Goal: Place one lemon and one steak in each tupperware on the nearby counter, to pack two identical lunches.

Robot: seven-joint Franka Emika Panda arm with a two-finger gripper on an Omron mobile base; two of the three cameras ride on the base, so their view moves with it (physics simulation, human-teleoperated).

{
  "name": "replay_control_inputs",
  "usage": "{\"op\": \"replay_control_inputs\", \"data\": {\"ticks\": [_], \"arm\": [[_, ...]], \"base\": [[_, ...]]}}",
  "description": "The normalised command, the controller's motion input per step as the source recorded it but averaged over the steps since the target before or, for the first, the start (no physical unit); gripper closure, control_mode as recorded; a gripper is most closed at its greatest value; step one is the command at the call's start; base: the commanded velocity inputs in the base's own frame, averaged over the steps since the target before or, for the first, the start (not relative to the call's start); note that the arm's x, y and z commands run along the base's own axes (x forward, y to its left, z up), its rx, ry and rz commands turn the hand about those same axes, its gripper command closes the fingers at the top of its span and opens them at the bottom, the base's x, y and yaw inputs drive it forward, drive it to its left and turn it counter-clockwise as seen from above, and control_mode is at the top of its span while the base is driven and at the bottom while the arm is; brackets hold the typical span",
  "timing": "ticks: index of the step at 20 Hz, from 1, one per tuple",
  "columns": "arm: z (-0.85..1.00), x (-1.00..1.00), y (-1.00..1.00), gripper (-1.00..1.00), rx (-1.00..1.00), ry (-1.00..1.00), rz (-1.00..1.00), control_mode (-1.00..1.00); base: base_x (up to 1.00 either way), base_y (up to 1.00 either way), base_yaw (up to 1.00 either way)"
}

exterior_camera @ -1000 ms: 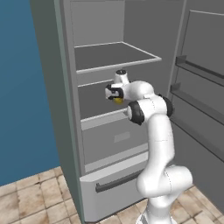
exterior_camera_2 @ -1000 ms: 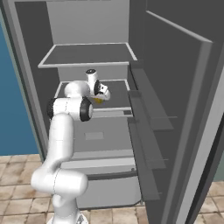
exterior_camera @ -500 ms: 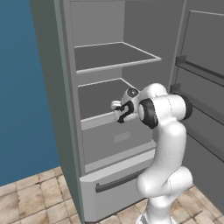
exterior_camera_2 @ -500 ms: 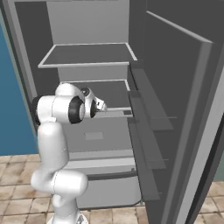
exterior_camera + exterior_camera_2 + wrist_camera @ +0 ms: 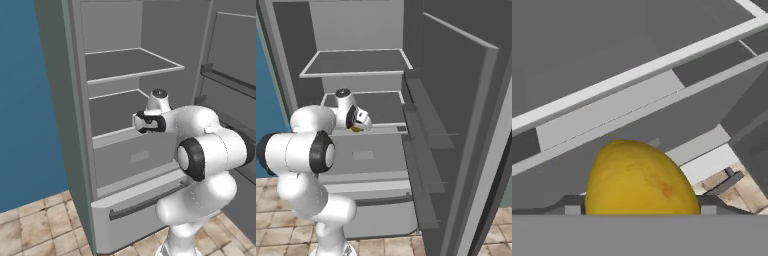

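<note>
Open grey fridge (image 5: 356,62), gripper (image 5: 357,128) clamped around lemon (image 5: 641,179), its long axis across the fingers.

The arm (image 5: 200,165) is built of smooth, glossy white segments, rounded and bulbous like swollen tubes. Between the segments sit dark, nearly black ring bands, the widest circling a big drum-shaped joint (image 5: 321,152) whose flat end cap is pale grey-white. A smaller white cylinder near the wrist is topped by a round dark grey cap (image 5: 159,93) with a lighter rim. The end effector (image 5: 359,123) is a compact white block with black trim and dark fingers. No cables, screws or printed markings can be made out on the casing.
</note>
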Motion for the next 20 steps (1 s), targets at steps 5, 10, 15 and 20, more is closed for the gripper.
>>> {"op": "replay_control_inputs", "data": {"ticks": [5,10,15,20], "arm": [[0.29,-1.00,0.00,1.00,0.00,0.31,0.00,-1.00],[0.15,-1.00,0.00,1.00,0.00,0.25,0.00,-1.00],[0.52,-1.00,0.00,1.00,0.00,-0.06,0.00,-1.00],[0.07,-1.00,0.03,1.00,-0.01,-0.41,0.00,-1.00]], "base": [[0.00,0.00,0.00],[0.00,0.00,0.00],[0.00,0.00,0.00],[0.00,0.00,0.00]]}}
